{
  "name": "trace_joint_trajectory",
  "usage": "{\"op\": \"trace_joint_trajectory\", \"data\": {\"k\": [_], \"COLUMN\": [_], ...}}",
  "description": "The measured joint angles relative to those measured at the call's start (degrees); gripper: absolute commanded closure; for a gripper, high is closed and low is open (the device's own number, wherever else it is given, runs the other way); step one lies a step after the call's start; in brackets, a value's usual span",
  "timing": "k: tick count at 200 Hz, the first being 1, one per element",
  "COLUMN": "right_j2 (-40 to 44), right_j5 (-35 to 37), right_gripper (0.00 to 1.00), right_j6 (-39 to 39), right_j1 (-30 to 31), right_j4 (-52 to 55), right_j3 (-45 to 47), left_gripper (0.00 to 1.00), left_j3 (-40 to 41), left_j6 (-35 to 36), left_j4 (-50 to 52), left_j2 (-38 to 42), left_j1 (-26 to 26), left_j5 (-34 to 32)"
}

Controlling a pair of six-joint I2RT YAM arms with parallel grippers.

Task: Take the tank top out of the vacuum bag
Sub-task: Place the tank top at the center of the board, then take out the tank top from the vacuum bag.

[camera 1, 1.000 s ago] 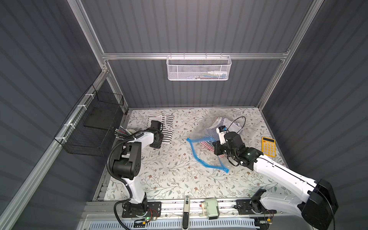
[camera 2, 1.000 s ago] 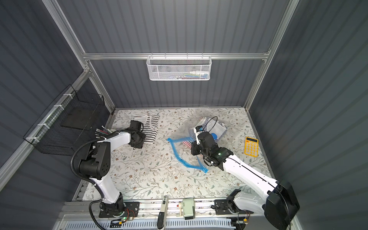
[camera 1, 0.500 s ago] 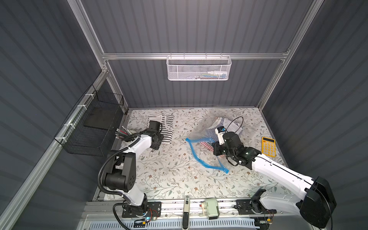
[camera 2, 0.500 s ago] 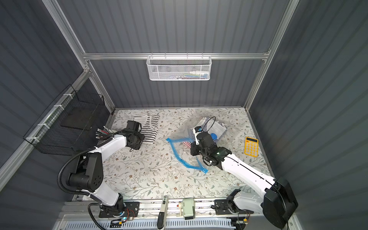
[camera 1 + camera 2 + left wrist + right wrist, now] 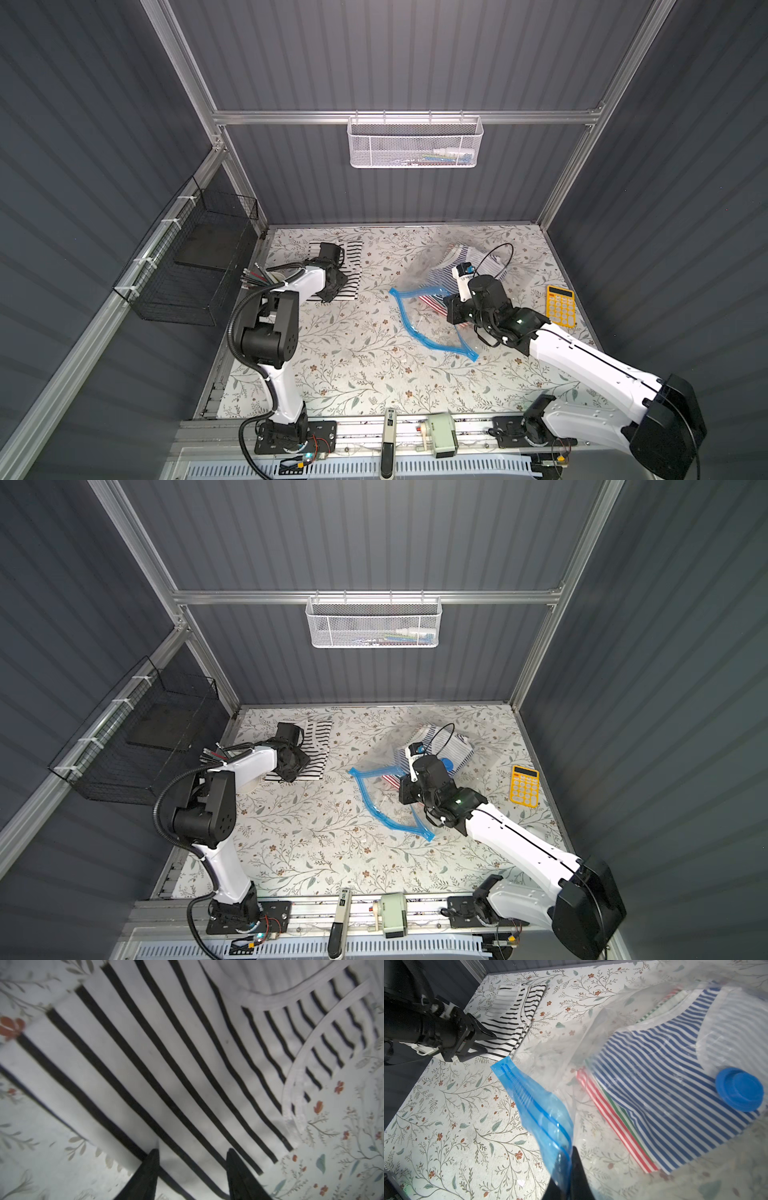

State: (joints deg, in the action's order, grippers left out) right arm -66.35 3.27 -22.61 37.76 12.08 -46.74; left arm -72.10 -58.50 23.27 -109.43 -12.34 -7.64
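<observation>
The right hand pinches the blue zip strip of the vacuum bag, holding its mouth open above the floral worktop. Striped tops in blue, green and red lie inside, under the valve cap. Well apart, the left hand hovers half-spread and empty over a black-striped tank top, which lies flat outside the bag.

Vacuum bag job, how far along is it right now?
Done: one black-striped tank top lies on the table, outside the vacuum bag. In hand: left end effector open over it; right end effector shut on the bag's blue zip strip. Remaining: blue-, red- and green-striped garments sit inside.
</observation>
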Motion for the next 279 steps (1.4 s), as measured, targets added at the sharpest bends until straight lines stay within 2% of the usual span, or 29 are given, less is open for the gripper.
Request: {"op": "trace_joint_trajectory", "data": {"k": [98,147,167,190,216,279], "right_j2": [0.4,3.1,3.8,3.8,3.1,2.7], "right_j5": [0.1,0.1,0.1,0.2,0.1,0.1], "right_gripper": [1.0,1.0,1.0,1.0,1.0,1.0], "right_j6": [0.0,-0.5,-0.5,-0.5,-0.3,-0.3], "right_j1": [0.0,0.0,0.0,-0.1,-0.1,-0.1], "right_j4": [0.0,0.1,0.0,-0.1,-0.1,-0.2], "right_j3": [0.0,0.7,1.0,1.7,1.7,1.6], "left_gripper": [0.45,0.45,0.36,0.24,0.01,0.0], "left_j3": [0.1,0.3,3.2,6.1,7.9,16.6], "left_j6": [1.2,4.9,8.3,12.0,16.0,17.2], "left_j4": [-1.8,-2.0,-6.1,-7.7,-9.6,-13.1], "left_j2": [-0.2,6.3,10.2,14.4,17.8,27.2], "left_j1": [-0.8,-1.2,-1.6,-4.2,-8.0,-13.9], "left_j5": [1.4,3.5,6.9,7.9,8.0,8.1]}}
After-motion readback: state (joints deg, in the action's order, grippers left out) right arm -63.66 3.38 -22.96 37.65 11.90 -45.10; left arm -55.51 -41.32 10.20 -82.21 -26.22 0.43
